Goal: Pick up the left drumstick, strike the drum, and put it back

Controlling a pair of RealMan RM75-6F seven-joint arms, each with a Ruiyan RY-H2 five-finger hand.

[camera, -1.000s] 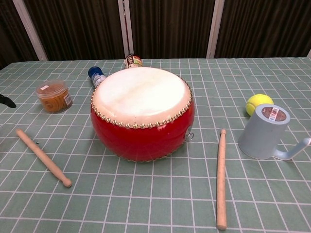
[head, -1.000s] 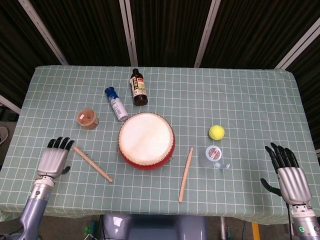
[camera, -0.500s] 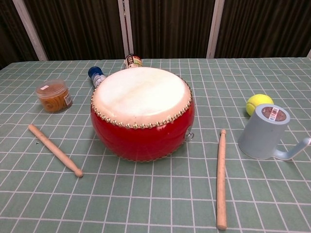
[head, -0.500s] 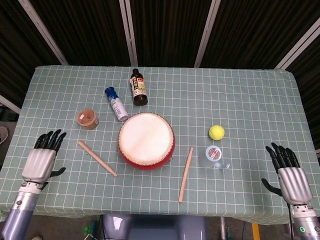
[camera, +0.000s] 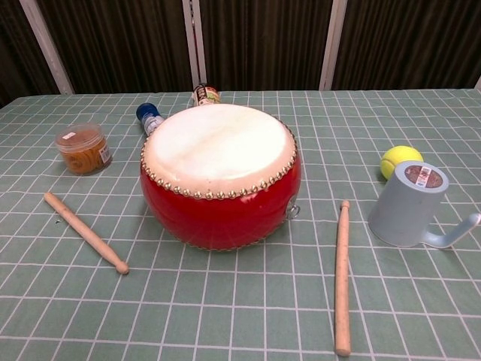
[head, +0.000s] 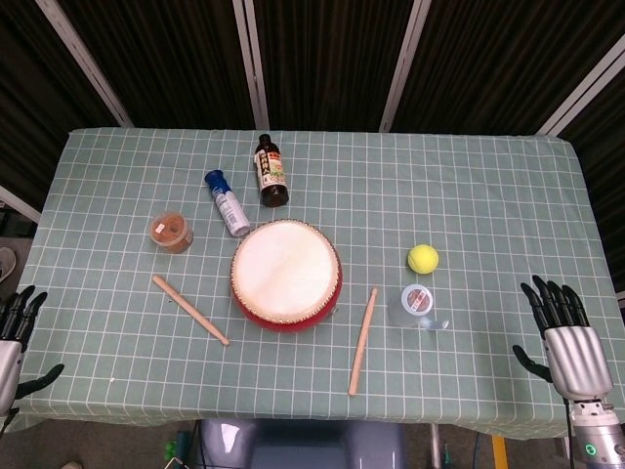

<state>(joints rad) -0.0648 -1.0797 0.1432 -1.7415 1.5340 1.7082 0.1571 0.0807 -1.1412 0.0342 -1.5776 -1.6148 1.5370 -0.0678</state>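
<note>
**Both robot hands empty at the tabletop edges, left drumstick lying beside the drum**

Left robot hand (head: 14, 337) shows only at the far left edge of the head view, off the near corner of the tabletop (head: 469, 195), fingers spread and holding nothing. Right robot hand (head: 566, 337) sits at the near right corner, fingers apart and pointing away from the robot, also released and empty. Neither hand appears in the chest view.

The left drumstick (head: 189, 310) lies flat on the green checked cloth, just left of the drum (head: 285, 274), angled so that its far end points up and to the left. It is apart from the drum and well apart from the left robot hand. In the chest view the same stick (camera: 85, 232) lies diagonally, its rounded tip toward the robot.

The drum stands upright near the middle of the tabletop, red-sided with a pale skin on top. The right drumstick (head: 362, 340) lies on its right, nearly in line with the robot's view, touching nothing.

Behind the drum lie a blue-capped white bottle (head: 227, 203) and a dark brown bottle (head: 270, 172). A small round tub (head: 171, 233) with orange contents stands to the left. On the right a yellow ball (head: 423, 259) sits just behind a pale blue cup (camera: 408, 204), which stands upside down with its handle against the cloth.
</note>
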